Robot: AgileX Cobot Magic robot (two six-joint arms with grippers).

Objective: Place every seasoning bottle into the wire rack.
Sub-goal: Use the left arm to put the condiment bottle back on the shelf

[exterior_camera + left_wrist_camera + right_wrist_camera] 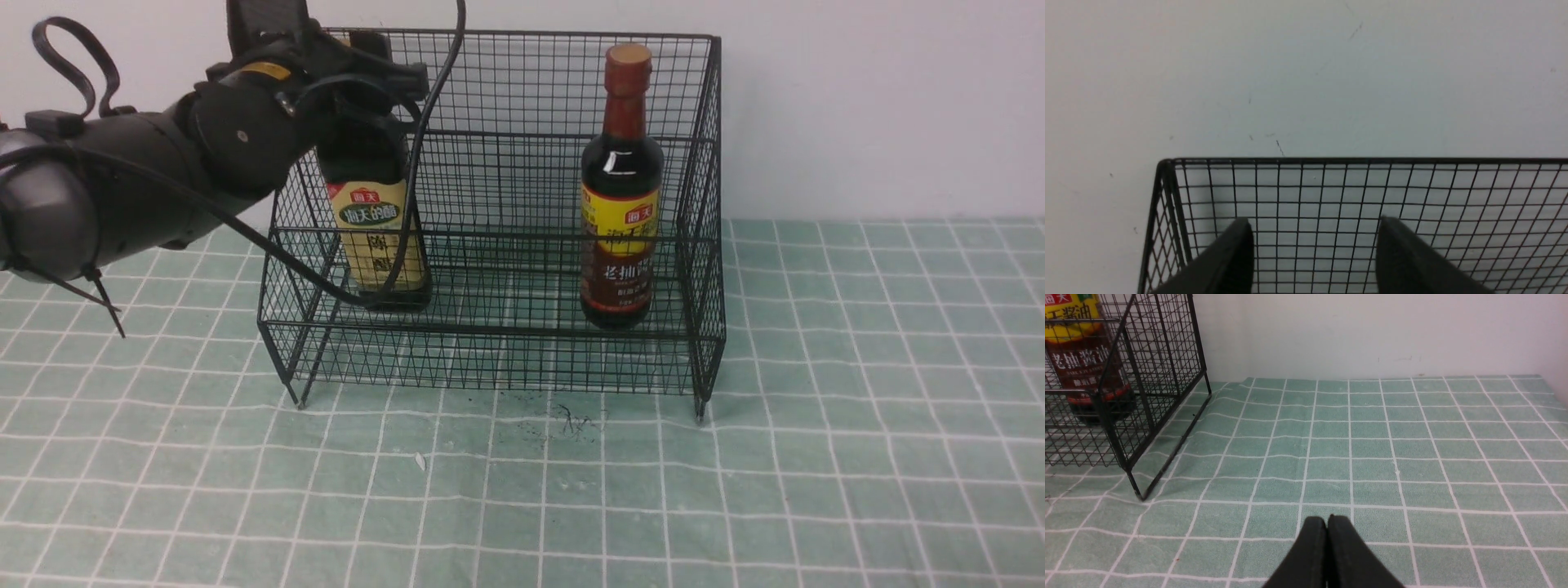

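1. While both bottles stand upright in the black wire-mesh rack point(498, 245), the dark bottle with the beige label point(377, 237) sits at its left end.
2. The slimmer dark bottle with the red-brown neck point(622, 188) stands at the right end.
3. The left gripper point(1314, 253), above the beige-labelled bottle, has its fingers spread with nothing between them.
4. The right gripper point(1327, 547) hangs over the green checked cloth point(1372, 457), fingers pressed together.

Camera arrangement: one fixed front view and two wrist-mounted views.
The front view looks forward from the robot's side onto the whole wire rack point(498, 212) on the checked cloth point(857, 408). The left wrist view sits high and close, facing the wall point(1306, 73) over the rack's top edge. The right wrist view sits low over the cloth, sharing the rack's right end and the slimmer bottle point(1081, 363) with the front view.
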